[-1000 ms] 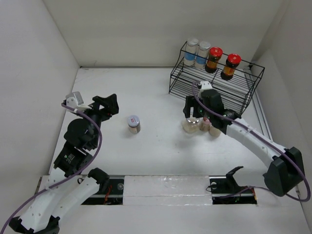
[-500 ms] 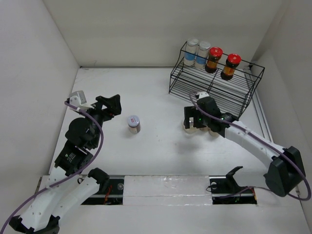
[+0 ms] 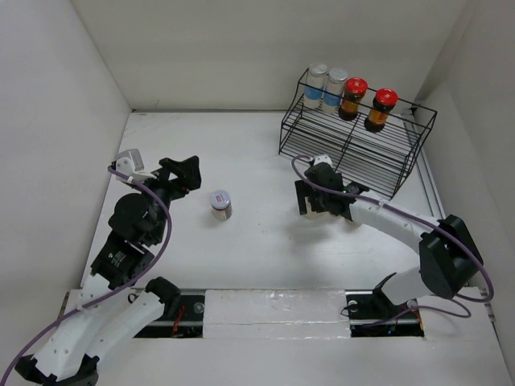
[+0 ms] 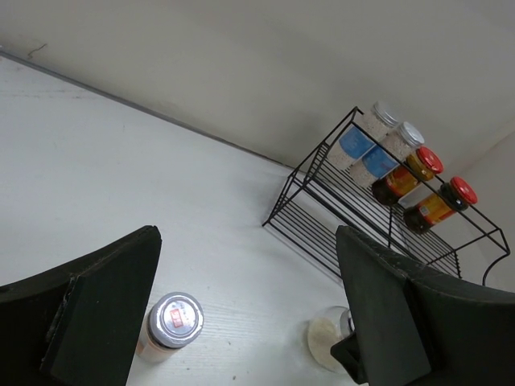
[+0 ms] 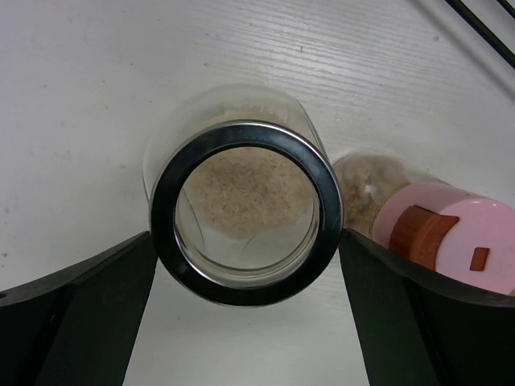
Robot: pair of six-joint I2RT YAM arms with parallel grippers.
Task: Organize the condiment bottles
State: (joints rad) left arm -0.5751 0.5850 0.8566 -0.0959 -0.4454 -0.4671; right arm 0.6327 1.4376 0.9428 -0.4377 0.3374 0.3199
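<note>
Right now the step in hand looks like a pick-up. The right gripper [image 3: 315, 199] sits low over the wide clear jar [image 5: 245, 211] at centre right of the overhead view. In its wrist view its fingers [image 5: 88, 314] are spread wide, one on each side of the jar's dark rim. Whether the pads touch the glass cannot be told from here. A pink-capped bottle [image 5: 460, 245] stands just beside the jar, at the right edge of that view.

The next move, I judge, is to close on the jar without nudging the pink-capped bottle, then lift it towards the wire rack [image 3: 372, 154] at upper right. Four bottles stand along the rack's top shelf: two blue-labelled ones [image 3: 324, 87] and two red-lidded ones [image 3: 366, 103]. The lower shelf looks bare.

The left gripper [image 4: 245, 273] hangs at centre left with its fingers apart, gripping nothing. A silver-lidded jar [image 4: 173, 320] stands alone on the table [image 3: 241, 153] just beside it.

From above, the right gripper hides the wide jar almost wholly. The pink-capped bottle is cut off at the frame edge in the wrist view. No yellow-green cap shows in any view. The print on the silver lid is too small to read.
</note>
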